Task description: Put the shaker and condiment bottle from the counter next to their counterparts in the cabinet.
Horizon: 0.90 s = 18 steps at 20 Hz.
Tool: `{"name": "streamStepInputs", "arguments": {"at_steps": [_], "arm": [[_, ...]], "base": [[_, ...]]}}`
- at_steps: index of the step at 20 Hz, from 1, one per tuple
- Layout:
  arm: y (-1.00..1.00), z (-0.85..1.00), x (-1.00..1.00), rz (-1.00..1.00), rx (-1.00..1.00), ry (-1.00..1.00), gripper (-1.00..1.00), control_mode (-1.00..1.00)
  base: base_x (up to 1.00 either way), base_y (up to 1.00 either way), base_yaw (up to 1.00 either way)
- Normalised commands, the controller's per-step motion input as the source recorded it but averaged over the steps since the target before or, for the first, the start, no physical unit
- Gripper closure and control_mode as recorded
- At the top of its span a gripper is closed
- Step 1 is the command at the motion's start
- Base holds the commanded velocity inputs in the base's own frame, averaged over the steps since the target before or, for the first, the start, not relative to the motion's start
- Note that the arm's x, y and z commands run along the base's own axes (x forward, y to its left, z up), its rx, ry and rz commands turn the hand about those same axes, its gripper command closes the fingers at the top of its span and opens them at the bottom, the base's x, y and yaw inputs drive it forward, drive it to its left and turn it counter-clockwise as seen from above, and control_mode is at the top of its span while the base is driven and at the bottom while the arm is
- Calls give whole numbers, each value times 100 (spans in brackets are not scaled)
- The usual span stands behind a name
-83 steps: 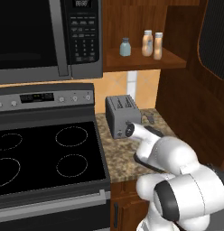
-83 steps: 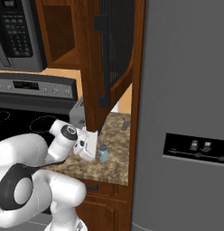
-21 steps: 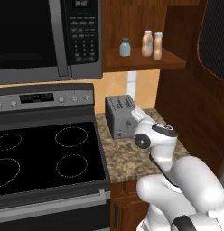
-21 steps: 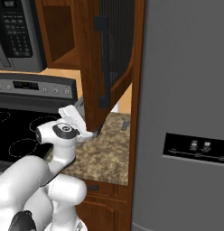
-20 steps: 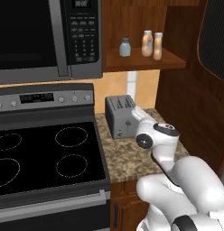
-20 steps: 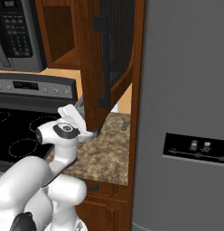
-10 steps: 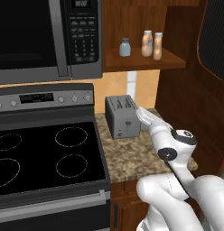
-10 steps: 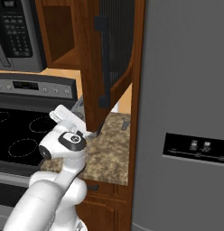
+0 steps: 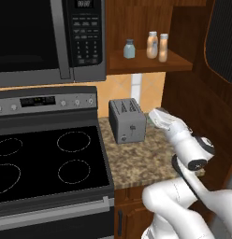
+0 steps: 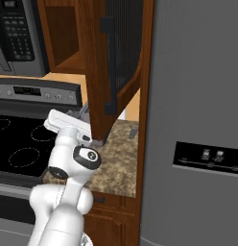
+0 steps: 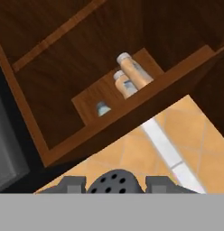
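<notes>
A small blue-grey shaker with perforated grey cap (image 11: pixel 114 181) is clamped in the closed two-finger gripper (image 11: pixel 114 184), below the dark wooden cabinet shelf (image 11: pixel 132 108).

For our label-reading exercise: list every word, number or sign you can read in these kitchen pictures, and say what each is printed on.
None can be read.
Microwave keypad: pale marks, too blurred.
Stove control panel display: too small.
Refrigerator dispenser panel: icons only, unreadable.
Toaster, shelf bottles: no labels visible.
</notes>
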Motion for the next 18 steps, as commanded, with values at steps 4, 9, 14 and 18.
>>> {"name": "streamStepInputs", "arguments": {"at_steps": [4, 9, 14, 18], "arm": [[39, 66, -47, 18, -2, -7, 100, -100], [41, 69, -53, 17, -3, -7, 100, -100], [32, 68, -57, 14, -1, -5, 100, -100], [4, 72, -44, 3, 0, 0, 100, -100]], "base": [[0, 0, 0], [0, 0, 0], [0, 0, 0], [0, 0, 0]]}}
